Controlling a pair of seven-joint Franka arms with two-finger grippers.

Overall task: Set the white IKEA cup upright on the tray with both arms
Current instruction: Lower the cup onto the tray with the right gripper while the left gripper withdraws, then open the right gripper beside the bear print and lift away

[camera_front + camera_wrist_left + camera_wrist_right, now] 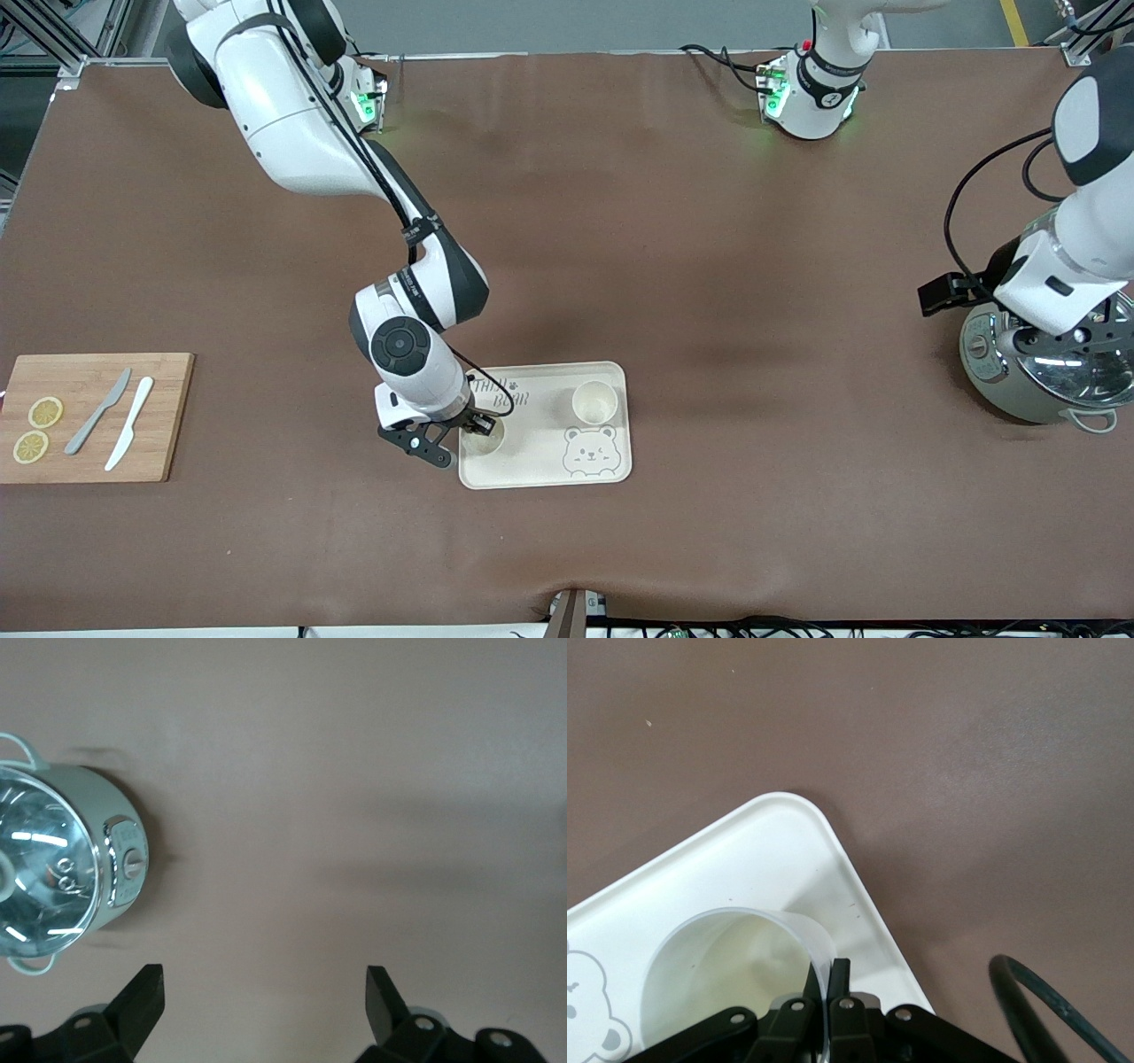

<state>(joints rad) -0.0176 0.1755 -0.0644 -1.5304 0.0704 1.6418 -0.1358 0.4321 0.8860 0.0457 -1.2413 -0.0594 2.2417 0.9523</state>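
- Tray [611,461] near the bench's middle; one cup [594,401] upright on it.
- Right gripper [830,988]: fingers clamped on second cup's [726,970] rim, seemingly seated on the tray; release remains.
- Left gripper [264,997]: fingers apart, moving beside pot [53,877].

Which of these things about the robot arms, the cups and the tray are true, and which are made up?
1. Two cups stand on the tray. True: one cup stands free, the other cup is at the right pincer.
2. The right pincer is wide open. False: it is shut on that cup's rim.
3. The left pincer holds a cup. False: it is open over bare table beside the silver pot.
4. The cutting board carries lemon slices. True.
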